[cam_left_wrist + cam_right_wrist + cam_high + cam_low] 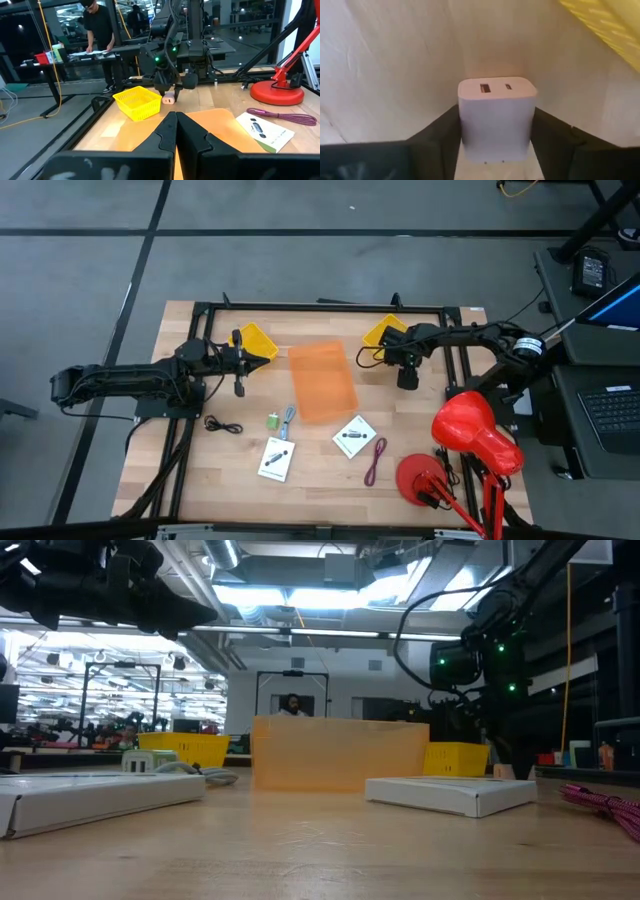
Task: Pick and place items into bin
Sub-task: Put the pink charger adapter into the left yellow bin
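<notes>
Left claw (240, 366) shut, arm level; right claw (407, 377) pointing down, fingers apart.

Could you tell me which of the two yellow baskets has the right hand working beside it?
The yellow basket on the right, at the table's far edge. The right hand is beside it, its fingers either side of the pink block; the left basket is by the left hand.

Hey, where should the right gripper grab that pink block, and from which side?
Grip the pink block across its two flat, parallel side faces, coming straight down from above. It lies on the table, slotted face sideways, already between the fingers of the right gripper, so they need only close; the yellow basket beside it leaves room.
</notes>
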